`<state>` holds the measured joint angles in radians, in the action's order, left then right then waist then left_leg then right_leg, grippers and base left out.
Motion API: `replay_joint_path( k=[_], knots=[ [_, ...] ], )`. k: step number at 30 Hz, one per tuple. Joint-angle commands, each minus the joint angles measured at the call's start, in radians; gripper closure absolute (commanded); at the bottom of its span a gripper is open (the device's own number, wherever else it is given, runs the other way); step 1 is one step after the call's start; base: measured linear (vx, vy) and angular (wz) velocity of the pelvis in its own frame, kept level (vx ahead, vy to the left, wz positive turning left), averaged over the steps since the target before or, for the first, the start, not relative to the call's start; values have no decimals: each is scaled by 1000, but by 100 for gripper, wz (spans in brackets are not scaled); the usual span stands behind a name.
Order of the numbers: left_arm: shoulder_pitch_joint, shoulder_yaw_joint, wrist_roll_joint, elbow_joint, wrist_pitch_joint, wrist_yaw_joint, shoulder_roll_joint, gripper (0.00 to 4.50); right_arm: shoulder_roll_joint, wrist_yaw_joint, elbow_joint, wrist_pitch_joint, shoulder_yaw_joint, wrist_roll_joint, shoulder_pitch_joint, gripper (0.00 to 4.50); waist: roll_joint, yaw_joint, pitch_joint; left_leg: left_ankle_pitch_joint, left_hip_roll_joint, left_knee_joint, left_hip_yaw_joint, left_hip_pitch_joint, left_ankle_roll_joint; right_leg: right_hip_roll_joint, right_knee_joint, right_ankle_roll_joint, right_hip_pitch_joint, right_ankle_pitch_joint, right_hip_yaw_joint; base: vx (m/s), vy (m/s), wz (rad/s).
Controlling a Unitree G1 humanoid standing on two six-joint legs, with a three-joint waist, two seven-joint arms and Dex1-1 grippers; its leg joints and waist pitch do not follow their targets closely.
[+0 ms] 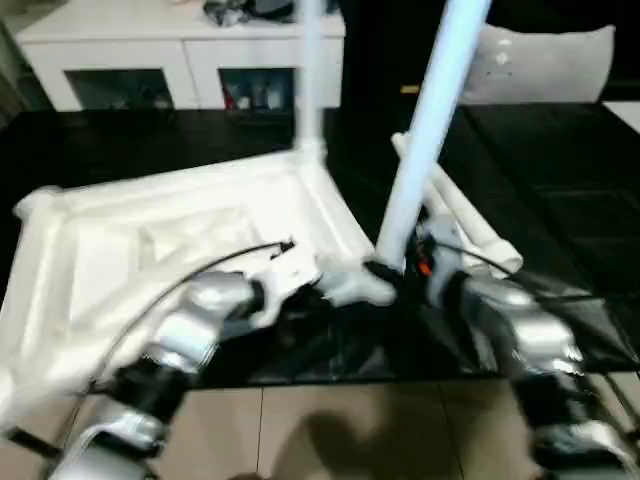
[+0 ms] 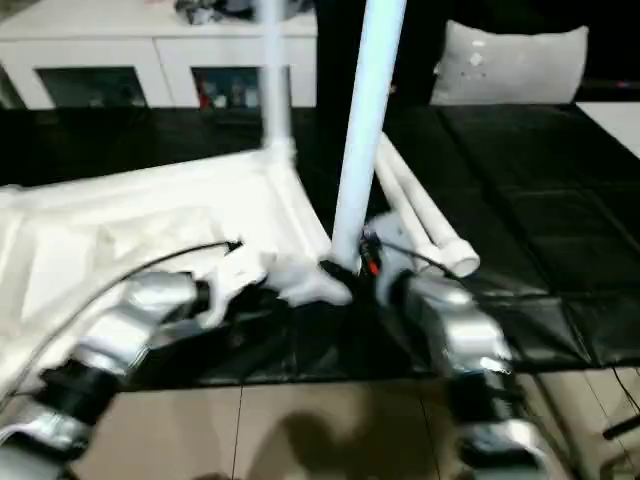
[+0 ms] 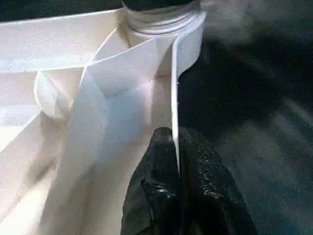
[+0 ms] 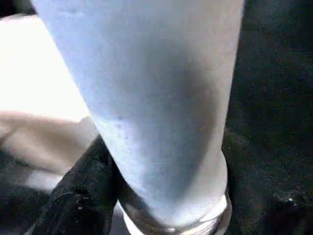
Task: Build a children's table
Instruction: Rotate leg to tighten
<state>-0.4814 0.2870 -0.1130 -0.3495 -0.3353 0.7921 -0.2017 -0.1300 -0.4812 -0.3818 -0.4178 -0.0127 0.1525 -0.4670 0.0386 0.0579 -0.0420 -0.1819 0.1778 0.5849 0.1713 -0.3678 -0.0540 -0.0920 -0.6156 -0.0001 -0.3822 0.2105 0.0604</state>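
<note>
The children's table top (image 1: 150, 240) lies upside down on a black mat, ribbed underside up. One white leg (image 1: 310, 80) stands upright in its far corner socket. A second leg (image 1: 430, 120) rises from the near corner, leaning slightly right. My right gripper (image 1: 395, 272) is closed round this leg just above its base, and one black finger (image 4: 83, 196) presses its side. My left gripper (image 3: 175, 142) is shut on the top's thin rim (image 3: 175, 98), a little short of that corner socket (image 3: 161, 14). Two loose legs (image 1: 470, 225) lie on the mat to the right.
A long white cabinet (image 1: 180, 60) with glass-fronted openings stands along the back. A white cushion (image 1: 545, 60) rests at the back right. The black mat (image 1: 560, 200) stretches to the right, and beige floor tiles (image 1: 330, 430) begin at its near edge.
</note>
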Motion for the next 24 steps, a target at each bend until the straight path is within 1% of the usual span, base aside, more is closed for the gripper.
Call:
replay_joint_path(
  k=[1,2,3,4,5,6,7,8,9,11,12,13,14,15,16,17,18,19,20,21,22,24],
  knots=[
    [-3,4,27,28,-15,-102,75,450,68,28,-47,4,57,17,-6,183,-9,5,53,-221,44,-76,-15,8,-13,-59,82,-222,37,201,-42,0,0,0],
    [-1,5,27,37,-16,-111,87,450,70,26,-47,8,67,11,-4,183,-10,6,54,-207,43,-74,-13,4,-1,-57,82,-216,39,179,-43,0,0,0],
    [1,7,25,42,-13,-110,88,450,73,22,-47,15,66,15,-2,127,-13,7,55,-197,43,-74,-13,3,6,-56,81,-213,40,161,-42,0,0,0],
    [1,13,21,45,-12,-104,85,450,73,13,-46,17,61,25,-1,113,-11,9,57,-174,41,-72,-12,2,22,-55,80,-212,41,129,-42,0,0,0],
    [4,19,14,56,-23,-99,82,450,78,11,-41,12,51,34,1,113,-10,10,57,-158,41,-71,-12,2,34,-54,78,-214,42,102,-41,0,0,0],
    [4,19,14,56,-23,-99,82,450,78,11,-41,12,51,34,1,110,-9,9,57,-155,42,-71,-12,2,38,-54,77,-216,42,92,-41,0,0,0],
    [6,26,-3,62,-21,-97,65,450,74,-3,-23,12,42,40,9,84,-9,9,57,-151,42,-71,-12,1,43,-54,76,-218,42,83,-40,0,0,0],
    [7,34,-20,56,6,-86,40,450,57,-40,-4,24,40,45,20,84,-8,10,57,-152,42,-71,-13,2,47,-53,77,-217,42,81,-40,0,0,0],
    [7,38,-29,49,27,-78,22,450,41,-69,8,39,43,45,28,71,-8,11,57,-157,43,-71,-13,1,48,-54,77,-216,43,82,-40,0,0,0],
    [11,38,-37,53,21,-72,11,450,26,-94,15,51,49,37,37,55,-8,10,57,-155,44,-71,-13,0,51,-53,75,-219,44,67,-39,0,0,0],
    [13,44,-42,55,26,-66,-1,450,11,-112,18,62,57,36,42,55,-8,10,57,-156,44,-71,-13,1,51,-54,75,-221,43,68,-39,0,0,0],
    [14,51,-45,53,37,-56,-14,450,-7,-135,23,74,68,35,49,35,-8,12,58,-158,44,-70,-13,2,52,-54,75,-222,44,72,-38,0,0,0],
    [14,60,-48,45,62,-35,-36,450,-41,-180,32,87,87,32,59,26,-10,13,56,-159,43,-70,-13,1,53,-55,76,-220,45,78,-38,0,0,0],
    [14,61,-48,44,67,-30,-41,450,-48,-190,34,90,90,31,61,20,-10,14,57,-159,43,-70,-13,0,55,-55,76,-219,46,81,-38,0,0,0],
    [13,67,-44,36,107,6,-65,450,-100,-262,43,111,114,20,70,17,-11,14,56,-161,43,-69,-12,0,57,-55,76,-219,46,82,-38,0,0,0],
    [13,68,-42,34,120,18,-72,450,-115,-284,45,117,120,16,73,10,-11,16,57,-164,44,-69,-14,1,59,-56,78,-219,47,89,-37,0,0,0],
    [12,72,-39,32,133,37,-85,450,-137,-314,46,125,125,11,74,10,-10,14,56,-165,44,-69,-12,-1,60,-55,76,-221,46,86,-38,0,0,0],
    [11,77,-34,29,151,62,-102,450,-161,-345,41,132,121,8,71,4,-10,15,56,-166,46,-69,-12,1,62,-55,75,-226,44,82,-38,0,0,0],
    [11,85,-26,28,177,103,-125,450,-187,-382,32,137,114,10,61,4,-7,16,56,-164,44,-68,-13,0,62,-55,74,-231,45,77,-38,0,0,0],
    [11,85,-26,28,177,103,-125,450,-187,-382,32,137,114,10,61,4,-8,17,57,-168,45,-69,-14,1,63,-55,75,-233,45,80,-37,0,0,0],
    [10,95,-16,26,208,151,-151,450,-216,-421,20,156,109,7,49,4,-9,16,57,-170,46,-69,-14,1,64,-55,73,-239,45,75,-37,0,0,0],
    [9,104,-10,22,236,186,-171,450,-239,-447,10,176,111,6,40,4,-7,17,59,-162,46,-66,-12,2,68,-55,70,-250,45,54,-37,0,0,0]
  ],
)
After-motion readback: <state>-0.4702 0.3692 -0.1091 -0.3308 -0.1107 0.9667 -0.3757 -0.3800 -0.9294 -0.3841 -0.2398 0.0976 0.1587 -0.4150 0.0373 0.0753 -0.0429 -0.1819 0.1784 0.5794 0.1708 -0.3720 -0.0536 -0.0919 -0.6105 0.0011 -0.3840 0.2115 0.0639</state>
